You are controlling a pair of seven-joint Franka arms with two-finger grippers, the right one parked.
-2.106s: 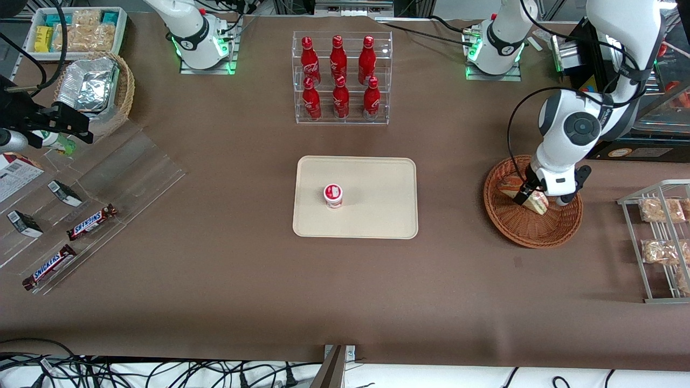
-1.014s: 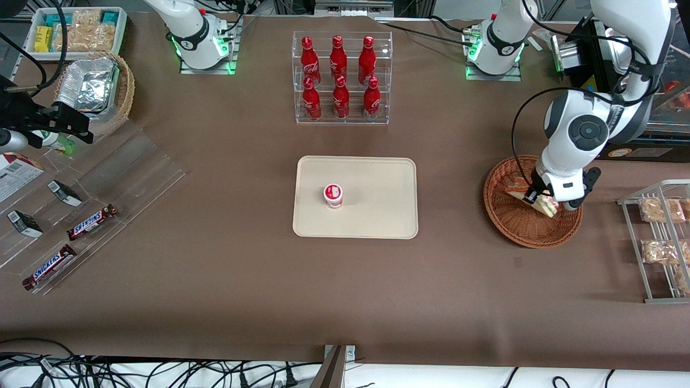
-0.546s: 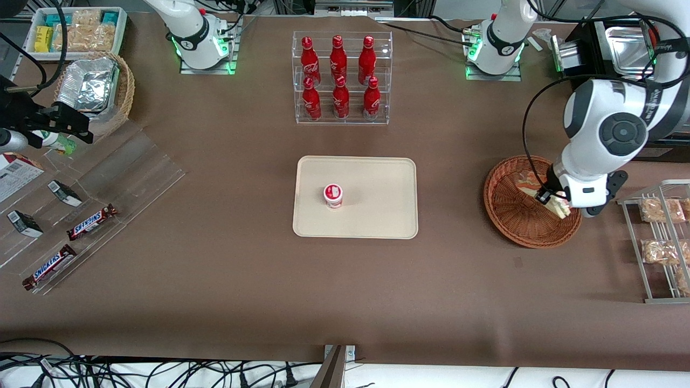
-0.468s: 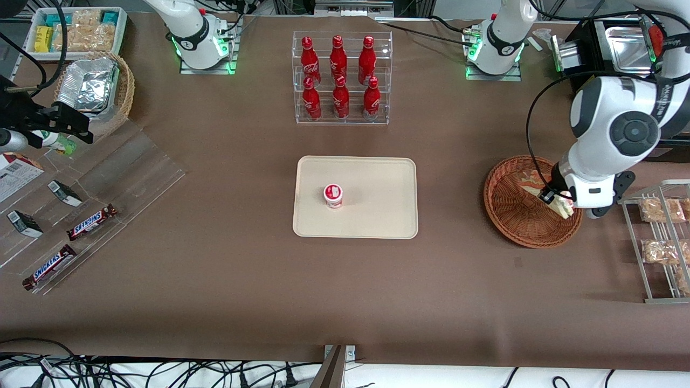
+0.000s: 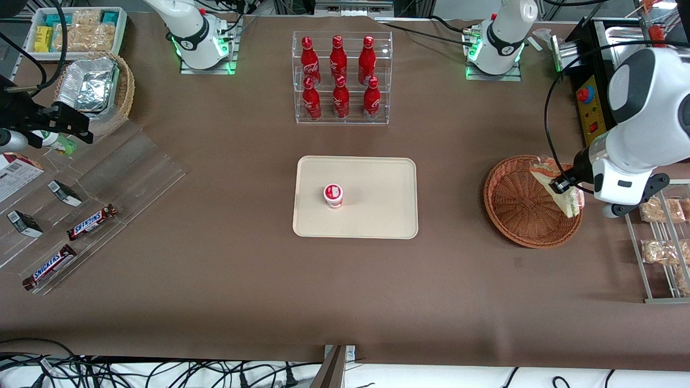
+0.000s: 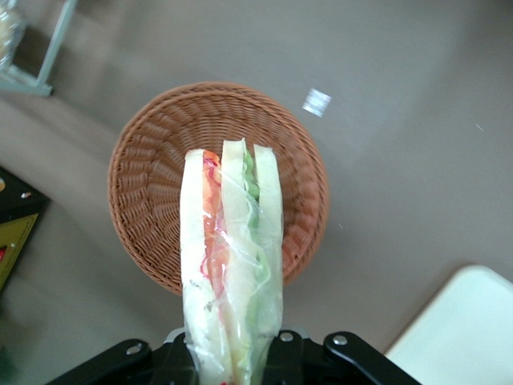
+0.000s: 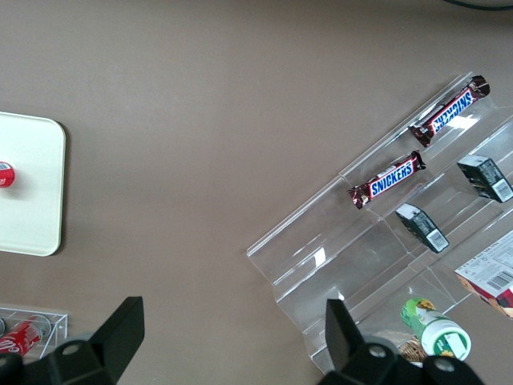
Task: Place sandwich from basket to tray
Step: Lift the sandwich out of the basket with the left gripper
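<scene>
My left gripper (image 5: pixel 567 187) is shut on the sandwich (image 5: pixel 558 184), a clear-wrapped white bread wedge with red and green layers, and holds it in the air above the basket's rim. In the left wrist view the sandwich (image 6: pixel 232 265) hangs between the jaws (image 6: pixel 232 357), well above the round reddish-brown wicker basket (image 6: pixel 152 172), which holds nothing else. The basket (image 5: pixel 520 207) sits toward the working arm's end of the table. The cream tray (image 5: pixel 377 178) lies at the table's middle, and its corner shows in the left wrist view (image 6: pixel 465 329).
A small red-lidded cup (image 5: pixel 333 195) stands on the tray. A clear rack of red bottles (image 5: pixel 339 78) stands farther from the camera than the tray. A wire rack with beige snack packets (image 5: pixel 660 237) lies beside the basket. Clear shelves with Snickers bars (image 5: pixel 91 222) lie toward the parked arm's end.
My gripper has lifted the sandwich out of the basket and risen toward the working arm's end. The basket and tray have not moved.
</scene>
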